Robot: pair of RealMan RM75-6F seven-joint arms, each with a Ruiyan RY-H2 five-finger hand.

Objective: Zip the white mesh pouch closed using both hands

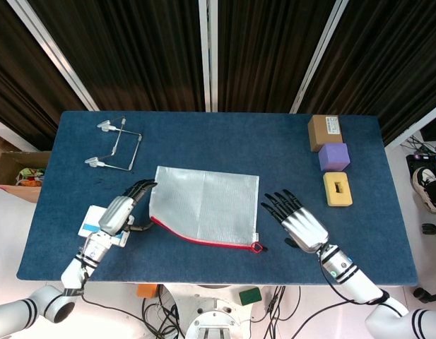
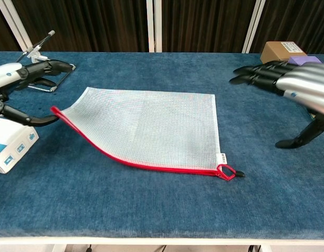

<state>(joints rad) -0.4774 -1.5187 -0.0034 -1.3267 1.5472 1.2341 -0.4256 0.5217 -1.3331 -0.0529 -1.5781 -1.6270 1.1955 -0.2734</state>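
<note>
The white mesh pouch (image 1: 205, 205) (image 2: 151, 126) lies mostly flat on the blue table, its near left corner still raised and its red zipper (image 1: 203, 240) (image 2: 130, 163) running along the near edge. The red pull loop (image 1: 257, 247) (image 2: 225, 172) rests at the pouch's near right corner. My left hand (image 1: 122, 210) (image 2: 20, 84) hovers at the pouch's left corner with fingers spread, holding nothing. My right hand (image 1: 297, 220) (image 2: 290, 92) is off the pouch's right side, fingers extended and apart, clear of the pull loop.
A white box (image 1: 97, 224) (image 2: 9, 146) sits under my left forearm. A wire frame (image 1: 117, 145) lies at the far left. A brown box (image 1: 325, 132), a purple block (image 1: 333, 156) and a yellow block (image 1: 337, 189) stand at the right.
</note>
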